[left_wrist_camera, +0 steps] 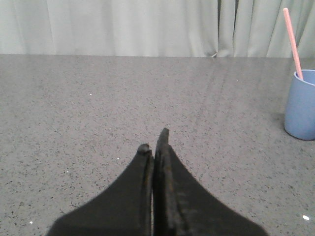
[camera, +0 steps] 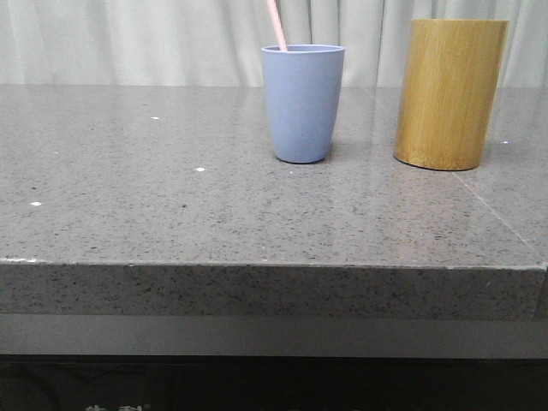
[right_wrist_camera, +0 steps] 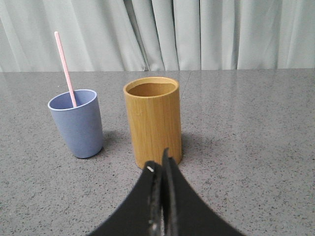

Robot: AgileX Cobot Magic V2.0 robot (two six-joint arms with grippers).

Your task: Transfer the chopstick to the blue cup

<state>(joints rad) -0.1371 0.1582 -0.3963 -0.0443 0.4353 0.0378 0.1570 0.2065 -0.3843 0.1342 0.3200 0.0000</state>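
- A thin, pale pink chopstick (camera: 276, 25) stood tilted inside the matte periwinkle blue cup (camera: 301, 104), beside the bamboo holder (camera: 449, 92).
- The left gripper (left_wrist_camera: 153, 142) and right gripper (right_wrist_camera: 158, 164) were both pressed closed, holding nothing.

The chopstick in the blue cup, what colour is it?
Pale pink chopstick, clearest in the right wrist view.

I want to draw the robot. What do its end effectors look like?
Both look alike: the left end effector and right end effector are black, with two flat fingers that widen toward the camera and narrow to thin tips. No cables or markings show.
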